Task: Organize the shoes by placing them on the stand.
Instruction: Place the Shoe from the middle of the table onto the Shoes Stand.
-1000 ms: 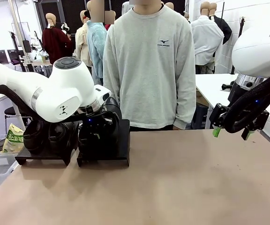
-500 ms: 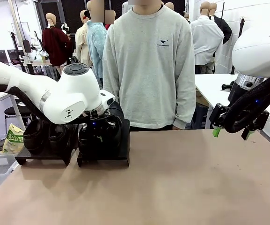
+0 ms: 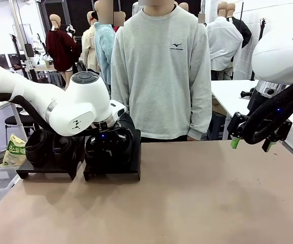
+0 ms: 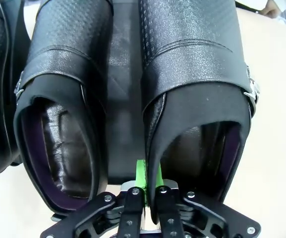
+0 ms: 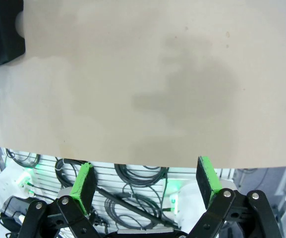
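We see the shoes [image 4: 192, 74] as black leather with a fine pebbled grain and a soft sheen; a small metal buckle [image 4: 252, 91] glints at one side, and the creased lining [image 4: 66, 148] inside looks smooth with a purplish tint. The stand [image 3: 131, 152] under them appears to be dark, matt plastic. The table [image 3: 197, 203] is a smooth, matt tan surface. The arms' shells [image 3: 75, 109] are glossy white plastic, and the finger pads [image 5: 83, 186] look like matt green rubber.
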Controlling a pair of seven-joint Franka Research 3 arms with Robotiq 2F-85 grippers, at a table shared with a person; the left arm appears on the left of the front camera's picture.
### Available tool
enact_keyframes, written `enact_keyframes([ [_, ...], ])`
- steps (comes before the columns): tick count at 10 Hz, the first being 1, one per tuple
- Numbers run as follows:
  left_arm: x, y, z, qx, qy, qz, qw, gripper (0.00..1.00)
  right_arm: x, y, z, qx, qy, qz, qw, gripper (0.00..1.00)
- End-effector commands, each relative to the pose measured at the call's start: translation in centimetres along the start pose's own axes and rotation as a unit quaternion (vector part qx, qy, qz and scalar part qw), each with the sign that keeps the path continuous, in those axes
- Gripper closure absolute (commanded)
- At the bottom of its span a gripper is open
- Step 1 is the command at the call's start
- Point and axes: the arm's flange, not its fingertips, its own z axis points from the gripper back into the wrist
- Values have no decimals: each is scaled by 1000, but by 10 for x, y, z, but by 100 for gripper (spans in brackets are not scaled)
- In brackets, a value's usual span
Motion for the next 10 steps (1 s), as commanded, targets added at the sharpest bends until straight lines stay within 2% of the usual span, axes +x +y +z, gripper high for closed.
enact_keyframes([
  [1, 1, -5, 0, 10, -7, 9, 1000, 100, 1, 1, 0, 2, 2, -2, 1000, 0],
  [6, -3, -4, -6, 21, 5, 15, 1000, 100, 1, 1, 0, 2, 2, -2, 1000, 0],
  [7, -3, -4, -6, 20, 9, 17, 1000, 87, 1, 1, 0, 2, 2, -2, 1000, 0],
  [10, -3, -4, -5, 21, 0, 12, 1000, 28, 1, 1, 0, 2, 2, -2, 1000, 0],
])
